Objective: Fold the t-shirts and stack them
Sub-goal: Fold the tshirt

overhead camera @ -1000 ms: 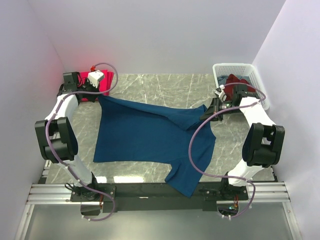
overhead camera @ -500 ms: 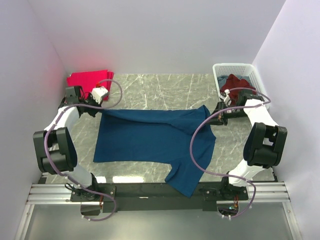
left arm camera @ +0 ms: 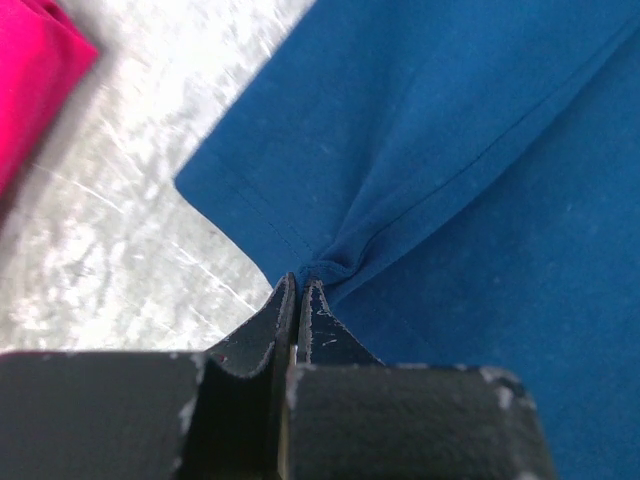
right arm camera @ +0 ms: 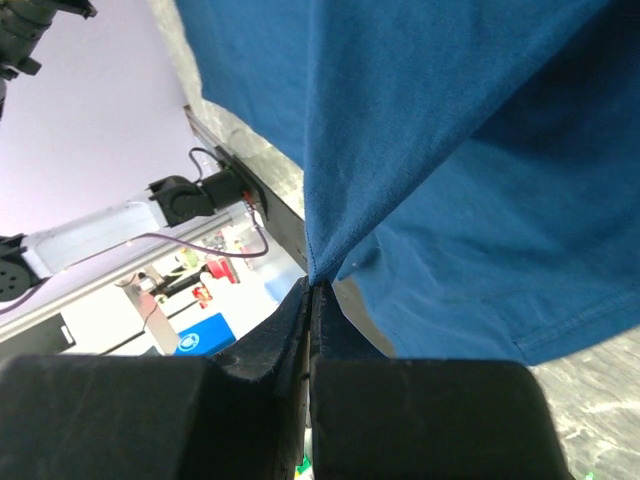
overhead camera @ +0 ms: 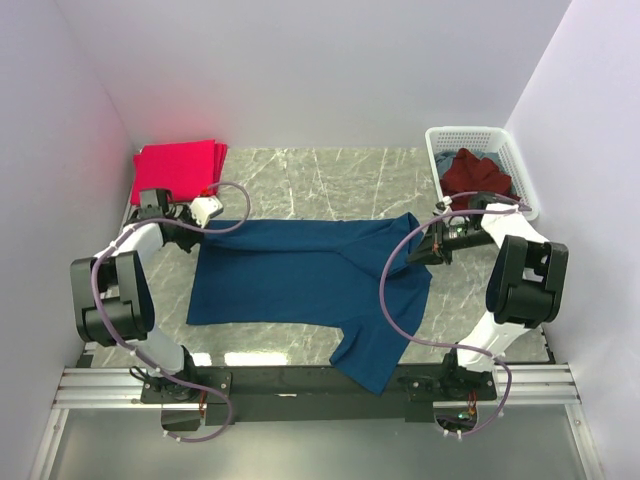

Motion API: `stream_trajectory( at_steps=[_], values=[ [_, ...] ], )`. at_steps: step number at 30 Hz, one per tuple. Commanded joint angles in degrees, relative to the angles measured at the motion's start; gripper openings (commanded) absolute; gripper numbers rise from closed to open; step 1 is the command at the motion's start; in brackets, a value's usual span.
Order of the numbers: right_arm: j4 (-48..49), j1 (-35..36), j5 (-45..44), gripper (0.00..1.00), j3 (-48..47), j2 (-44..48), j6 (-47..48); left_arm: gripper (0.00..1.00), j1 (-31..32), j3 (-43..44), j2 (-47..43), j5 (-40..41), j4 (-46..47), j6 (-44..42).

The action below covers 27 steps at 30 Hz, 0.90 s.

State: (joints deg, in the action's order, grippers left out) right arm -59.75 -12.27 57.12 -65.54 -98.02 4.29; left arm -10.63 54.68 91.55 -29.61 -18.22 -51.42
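Top external view, nearest first: we see the 2 arm bases (overhead camera: 185, 385) bolted to a metal rail (overhead camera: 300, 385) at the near edge of a grey marbled bench (overhead camera: 330, 175). A navy blue t-shirt (overhead camera: 290, 280) lies spread across the middle of the bench. 1 of its sleeves (overhead camera: 365, 355) reaches over the dark near edge of the bench, between the 2 bases.

Farther in, the shirt's far edge runs in a nearly straight line from the left arm to the far right corner. The left claw (overhead camera: 195, 236) holds the far left corner and the right claw (overhead camera: 418, 250) holds a point of cloth at the right end, nearer than the far right corner. A diagonal crease crosses the cloth near the right claw.

Left wrist view: the 2 black fingers (left arm camera: 265, 325) are pinched together on a small bunch of blue cloth, just inside a stitched hem. The cloth fans out from the pinch in folds. Bare marble shows to the left of it.

Right wrist view: the fingers (right arm camera: 285, 325) are also pressed together, with a point of blue cloth caught between their tips. The shirt hangs away from them in broad folds.

Back in the top external view, farthest away: a folded stack of pinkish-red t-shirts (overhead camera: 175, 170) lies flat in the far left corner of the bench. It is just beyond the left claw and apart from the blue shirt. In the far right corner stands a white lattice basket (overhead camera: 470, 132), and a crumpled maroon t-shirt (overhead camera: 478, 172) lies inside it. Plain pale walls close the bench in on 3 sides.
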Motion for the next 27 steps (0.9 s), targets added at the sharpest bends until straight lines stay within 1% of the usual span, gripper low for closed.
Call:
stream_trajectory(
  at_steps=[1,9,16,20,21,24,26,27],
  values=[
    [-0.2,-0.2,-2.4,0.0,0.4,-1.7,0.7,0.0,-0.2,-0.8,1.7,1.6,0.6,-3.2],
    [0.8,-0.1,-4.5,0.0,0.9,-3.1,0.1,0.01,0.1,-0.4,4.2,3.1,0.7,-2.9],
    [-2.7,-0.1,0.0,0.0,-4.8,-5.1,2.2,0.01,0.3,2.6,5.6,1.9,-0.2,-0.7],
    [-2.0,0.2,0.5,0.0,-3.3,-5.0,2.6,0.01,0.4,4.4,6.1,2.1,-1.5,-0.6],
    [-2.1,0.5,0.4,0.0,-2.9,-4.9,3.1,0.07,0.5,4.6,6.3,2.1,-1.7,-0.5],
    [-1.2,0.8,-0.4,0.0,-0.7,-3.8,3.2,0.17,0.4,5.6,5.6,0.9,-3.3,-0.4],
    [-0.6,0.8,-0.4,0.0,0.2,-3.2,2.8,0.21,0.5,6.8,5.1,-0.8,-6.0,-0.5],
    [-0.6,0.8,0.1,0.0,0.3,-3.2,3.0,0.26,0.5,7.1,4.0,-1.8,-6.6,0.0]
  ],
)
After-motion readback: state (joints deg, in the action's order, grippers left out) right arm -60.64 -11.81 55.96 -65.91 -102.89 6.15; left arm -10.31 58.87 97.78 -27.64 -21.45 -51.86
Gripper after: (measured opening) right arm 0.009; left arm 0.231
